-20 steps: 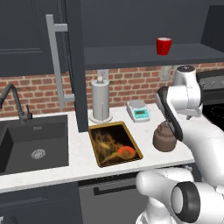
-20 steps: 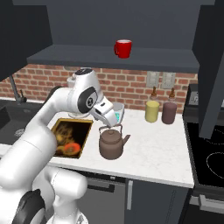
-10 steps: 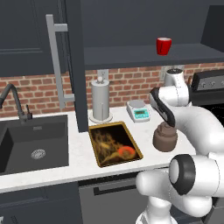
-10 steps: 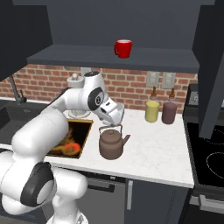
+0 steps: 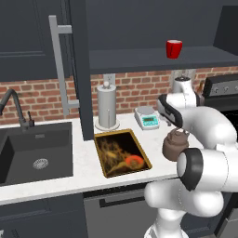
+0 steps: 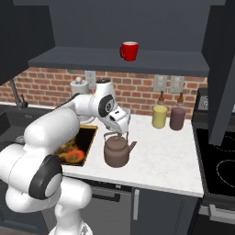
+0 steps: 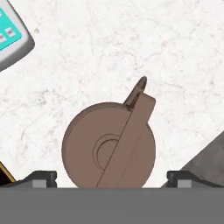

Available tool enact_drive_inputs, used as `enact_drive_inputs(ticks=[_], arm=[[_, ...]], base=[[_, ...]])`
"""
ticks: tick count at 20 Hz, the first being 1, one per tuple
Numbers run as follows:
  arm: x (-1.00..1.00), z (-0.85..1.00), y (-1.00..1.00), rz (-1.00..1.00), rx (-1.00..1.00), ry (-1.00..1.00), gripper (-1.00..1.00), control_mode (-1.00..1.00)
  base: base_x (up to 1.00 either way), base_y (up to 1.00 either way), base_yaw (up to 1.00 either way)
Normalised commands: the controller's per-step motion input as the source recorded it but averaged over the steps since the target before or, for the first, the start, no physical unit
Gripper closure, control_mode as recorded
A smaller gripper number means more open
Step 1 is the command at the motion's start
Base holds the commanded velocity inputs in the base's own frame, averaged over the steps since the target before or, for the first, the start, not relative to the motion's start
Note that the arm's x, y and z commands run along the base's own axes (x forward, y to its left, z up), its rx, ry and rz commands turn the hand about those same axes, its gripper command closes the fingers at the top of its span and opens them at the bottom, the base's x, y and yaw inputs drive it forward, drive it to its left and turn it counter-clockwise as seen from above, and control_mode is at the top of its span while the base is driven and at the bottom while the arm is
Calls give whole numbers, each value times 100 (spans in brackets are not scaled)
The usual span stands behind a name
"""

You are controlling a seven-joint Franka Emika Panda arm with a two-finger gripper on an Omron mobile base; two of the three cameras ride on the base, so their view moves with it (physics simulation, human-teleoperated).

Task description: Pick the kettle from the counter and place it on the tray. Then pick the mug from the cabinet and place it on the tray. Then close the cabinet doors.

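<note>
Since the earlier frame the arm has folded in toward its base and the tool has dropped closer over the kettle, hanging just above the wire handle. From the hand camera its two fingertips stand wide apart, one to each side of the kettle body, released and grasping nothing; neither tip touches the kettle.

That kettle sits on the white marble desk, right of the tray and well clear of the near edge. From above its handle runs diagonally over the lid, spout pointing away from the camera. Bare marble lies on every side of it, widest to the right toward the stove.

A small scale with a teal screen stands far-left of the kettle; any writing on it is too small to read. A tall silver cylinder stands behind the tray, and a yellow bottle and a dark one sit against the brick wall to the right.

Up on the open cabinet shelf stands the red mug. One cabinet door hangs open edge-on, left of the tray, next to the sink.
</note>
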Motion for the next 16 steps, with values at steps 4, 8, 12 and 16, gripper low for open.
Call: enact_drive_inputs(ticks=[4, 8, 12, 16], arm=[[14, -37, 0, 0, 4, 0, -100, -100], [5, -30, 0, 0, 2, 0, -100, -100], [0, -29, 0, 0, 0, -2, -100, -100], [0, -27, 0, 0, 0, -1, 100, -100]], base=[[0, 0, 0], [0, 0, 0], [0, 0, 0], [0, 0, 0]])
